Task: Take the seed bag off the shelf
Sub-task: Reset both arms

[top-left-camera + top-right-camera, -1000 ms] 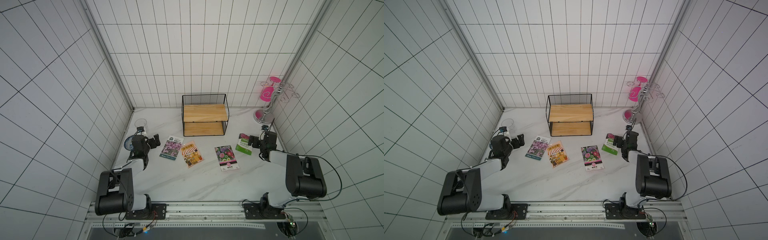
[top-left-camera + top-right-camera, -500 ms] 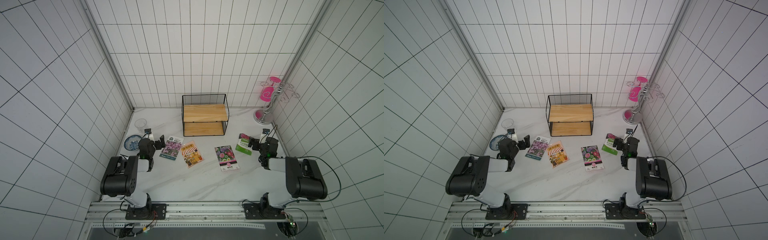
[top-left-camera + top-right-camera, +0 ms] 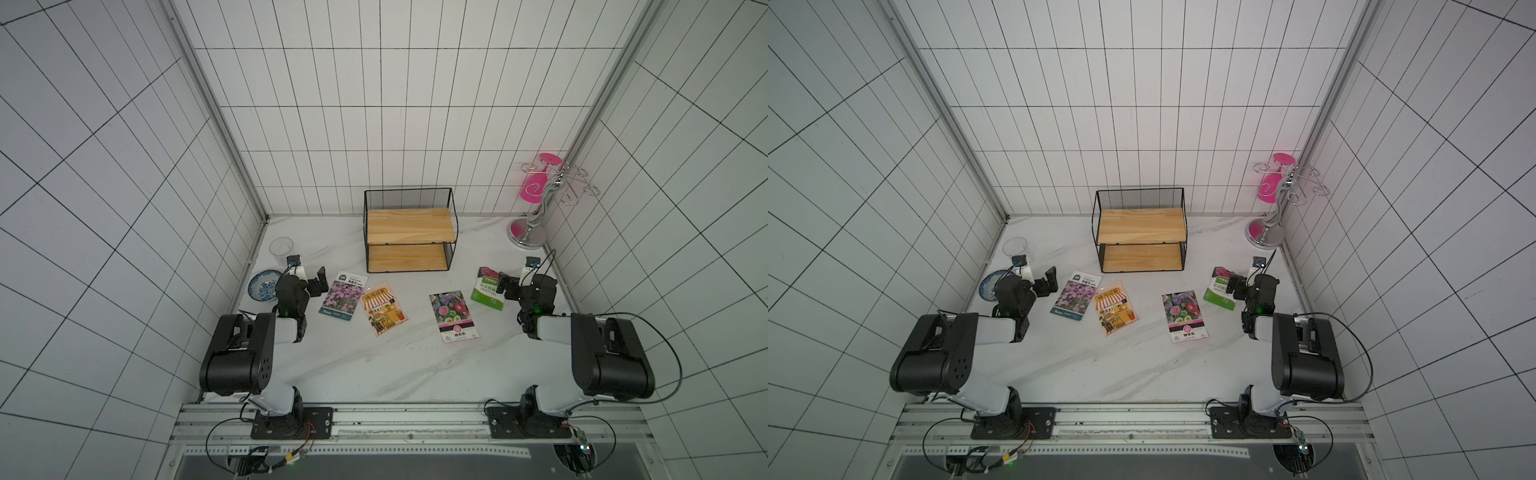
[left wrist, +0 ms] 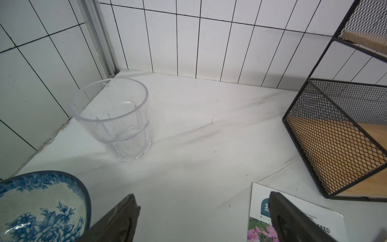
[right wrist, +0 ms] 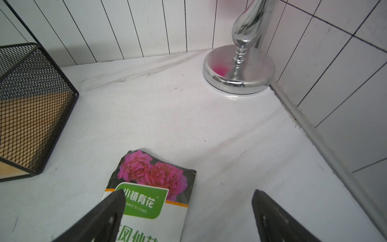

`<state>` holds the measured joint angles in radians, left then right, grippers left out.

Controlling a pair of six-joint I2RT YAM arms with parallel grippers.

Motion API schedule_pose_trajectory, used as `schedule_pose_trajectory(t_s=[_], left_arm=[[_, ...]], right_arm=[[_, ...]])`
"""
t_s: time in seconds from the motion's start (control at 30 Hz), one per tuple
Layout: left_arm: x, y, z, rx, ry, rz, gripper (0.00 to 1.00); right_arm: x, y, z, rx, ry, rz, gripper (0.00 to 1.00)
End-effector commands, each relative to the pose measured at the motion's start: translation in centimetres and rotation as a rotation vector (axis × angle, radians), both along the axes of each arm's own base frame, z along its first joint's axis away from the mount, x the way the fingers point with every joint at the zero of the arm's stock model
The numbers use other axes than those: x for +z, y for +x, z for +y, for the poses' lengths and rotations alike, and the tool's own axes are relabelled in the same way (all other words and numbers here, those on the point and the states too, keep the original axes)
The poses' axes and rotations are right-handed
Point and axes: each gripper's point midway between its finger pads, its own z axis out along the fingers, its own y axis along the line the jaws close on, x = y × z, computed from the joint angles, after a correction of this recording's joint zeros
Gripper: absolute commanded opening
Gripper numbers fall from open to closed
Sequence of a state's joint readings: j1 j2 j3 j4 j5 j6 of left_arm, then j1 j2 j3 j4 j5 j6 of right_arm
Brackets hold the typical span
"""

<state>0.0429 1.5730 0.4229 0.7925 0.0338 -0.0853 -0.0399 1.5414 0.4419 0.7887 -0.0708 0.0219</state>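
Since both wooden boards of the shelf (image 3: 409, 226) are bare, the task looks unfinished: no seed bag rests on it. Four seed bags lie flat on the white worktop (image 3: 374, 365), in a loose row on the near side of the shelf. From left to right they are a purple-flower bag (image 3: 344, 295), an orange shopfront bag (image 3: 384, 307), a pink-flower bag (image 3: 453, 318) and a green bag (image 3: 488, 289). Which of them the task means cannot be told.

The left hand (image 3: 309, 279) sits low at the left end of the row, spread wide and holding nothing. In the left wrist view one finger overlaps a corner of the purple-flower bag. A clear glass (image 4: 113, 117) and a blue patterned dish (image 4: 39, 209) stand just to its left. The right hand (image 3: 515, 284) is at the right end, also spread wide and empty, with one finger over the edge of the green bag. Whether it touches the bag is unclear. A chrome stand (image 5: 238, 71) occupies the far right corner.

The bags seem still left to fetch, so the next move probably calls for grasping a bag.

Compared with a second ago, the left arm has folded up more compactly and its hand has drawn slightly toward the purple-flower bag. The right arm has changed little. The bags and shelf have not shifted.
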Motion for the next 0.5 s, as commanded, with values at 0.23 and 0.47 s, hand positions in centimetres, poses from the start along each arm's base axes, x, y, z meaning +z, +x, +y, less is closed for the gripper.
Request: schedule_pose_trajectory(t_s=[0.23,0.47], left_arm=[[0.77,0.63,0.21,0.004,0.015,-0.008,0.99],[1.03,0.39,0.31,0.008,0.014,-0.018,0.99]], right_arm=[[0.14,-0.04,-0.12,0.003,-0.002,-0.012,0.99],[0.15,-0.05,-0.12,0.003,-0.002,-0.012,0.99]])
